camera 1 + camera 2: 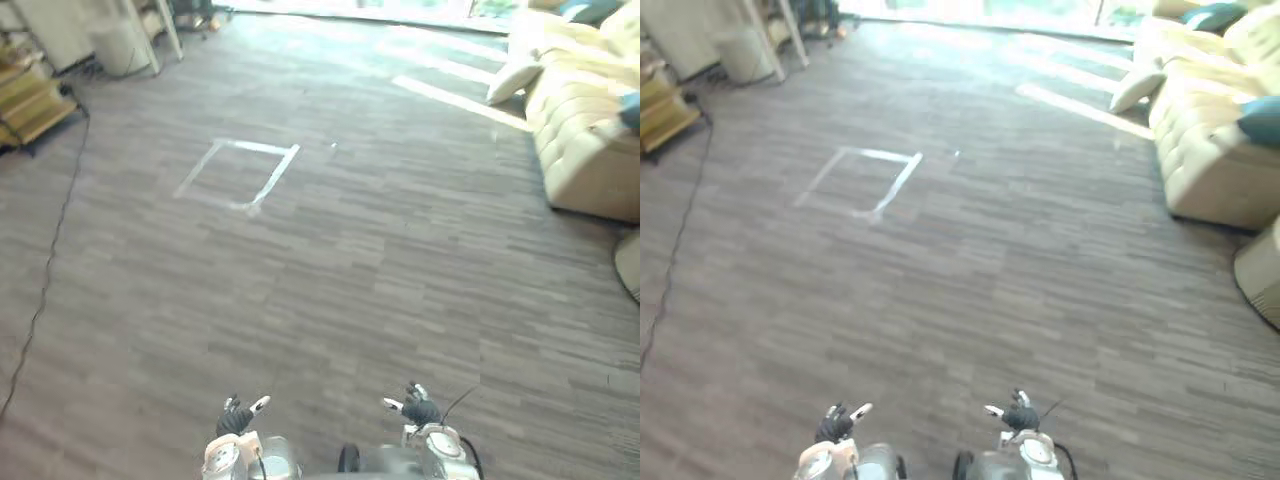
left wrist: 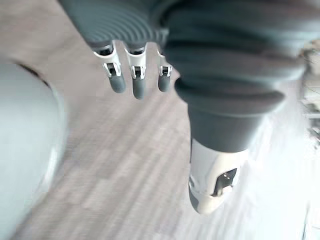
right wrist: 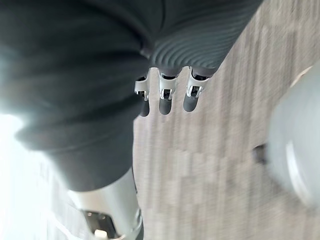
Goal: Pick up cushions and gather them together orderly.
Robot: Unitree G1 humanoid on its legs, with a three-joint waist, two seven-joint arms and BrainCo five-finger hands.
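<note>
Left hand (image 1: pixel 238 416), right hand (image 1: pixel 416 407): 6 o'clock, low, fingers relaxed, both empty. Cream cushion (image 1: pixel 512 80) against sofa (image 1: pixel 585 150), teal cushion (image 1: pixel 1262 120) on it: 2 o'clock. Taped square (image 1: pixel 240 172) on floor: 11 o'clock.

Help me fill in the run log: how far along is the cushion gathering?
Done: nothing looks gathered yet. In hand: nothing. The left hand and right hand hang open and empty over the bare floor, far from the sofa. Left: a cream cushion leans at the sofa's end and teal cushions sit apart on it, so the approach, pickup and grouping all remain.
</note>
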